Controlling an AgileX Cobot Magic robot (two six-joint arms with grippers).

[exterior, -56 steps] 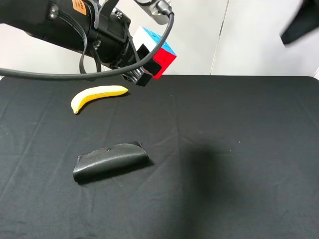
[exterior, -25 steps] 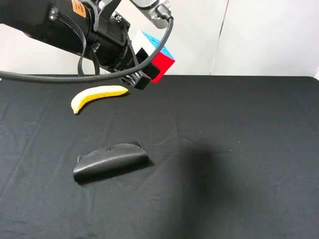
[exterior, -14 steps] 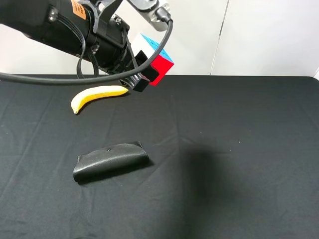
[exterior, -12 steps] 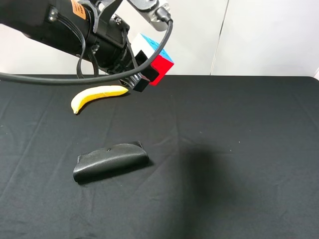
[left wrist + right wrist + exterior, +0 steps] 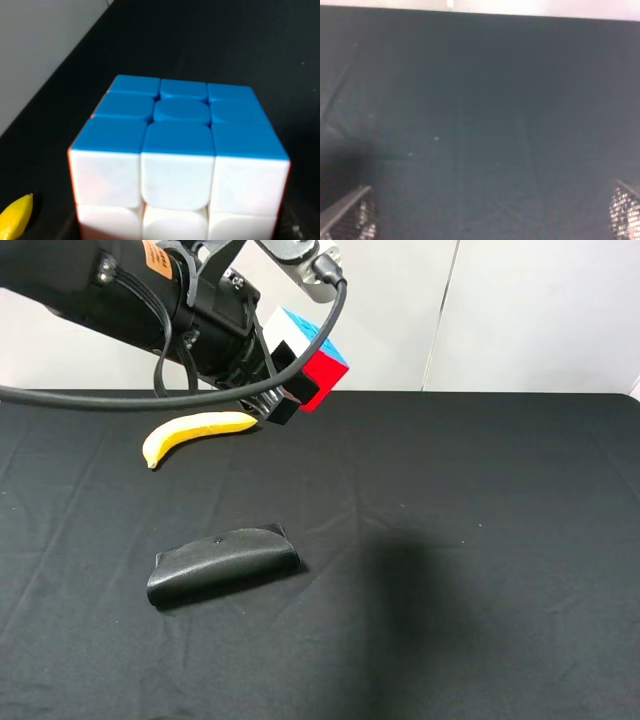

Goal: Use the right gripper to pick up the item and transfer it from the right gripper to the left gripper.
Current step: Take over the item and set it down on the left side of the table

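Note:
The item, a small puzzle cube (image 5: 322,362) with blue, white and red faces showing, is held in the air above the table's far middle part. My left gripper (image 5: 292,376), on the arm with the orange band, is shut on it. In the left wrist view the cube (image 5: 177,150) fills the frame, blue face up and white face towards the camera, and the jaws are hidden. My right gripper (image 5: 487,207) is out of the exterior high view. Its wrist view shows two fingertips (image 5: 350,212) far apart over bare black cloth, open and empty.
A yellow banana (image 5: 195,432) lies at the far left of the black-covered table (image 5: 480,540), and its tip shows in the left wrist view (image 5: 15,222). A flat black pouch (image 5: 222,562) lies left of centre. A white wall stands behind the table.
The right arm, seen at the top right corner 2.2 s ago, has left the exterior high view. The left gripper with the cube has shifted slightly down and is still now.

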